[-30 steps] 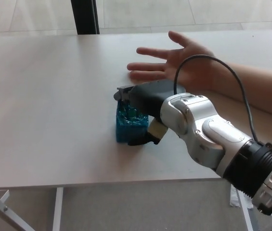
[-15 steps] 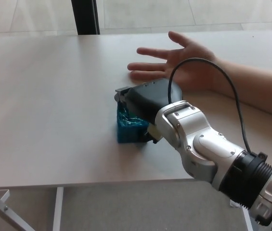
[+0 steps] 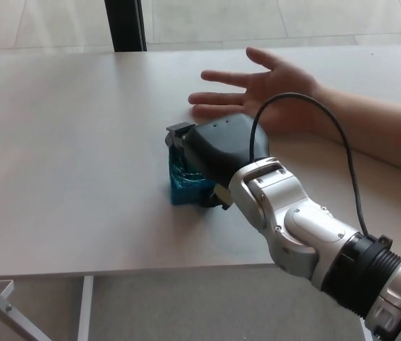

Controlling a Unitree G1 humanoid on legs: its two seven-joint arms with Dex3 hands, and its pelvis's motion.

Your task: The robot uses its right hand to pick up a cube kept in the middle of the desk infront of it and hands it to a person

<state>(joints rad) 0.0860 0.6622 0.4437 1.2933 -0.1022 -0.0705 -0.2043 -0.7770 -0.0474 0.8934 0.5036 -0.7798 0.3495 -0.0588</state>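
right robot hand (image 3: 211, 153) black, lowered over blue cube (image 3: 184, 186), covering its top and right side. one fingertip visible at the upper left edge of the cube, another dark part showing at the lower right corner; grip around the cube closed, holding it. left robot hand not in view.

then, largest to smallest:

- tabletop (image 3: 72, 142): pale, matte, filling most of the view; front edge running along the lower part, white frame leg visible below at lower left.
- silver forearm (image 3: 292, 220): entering from lower right, jointed, ending in a black ribbed collar near the picture corner.
- person's arm and open hand (image 3: 271, 89): lying palm up on the tabletop just behind the robot hand, fingers spread toward picture left, apart from the cube.
- black cable (image 3: 328, 135): arching from the back of the robot hand over toward the forearm.
- cube: resting on the tabletop near its middle, shiny bluish-green wrapping, only left face and part of the front visible.
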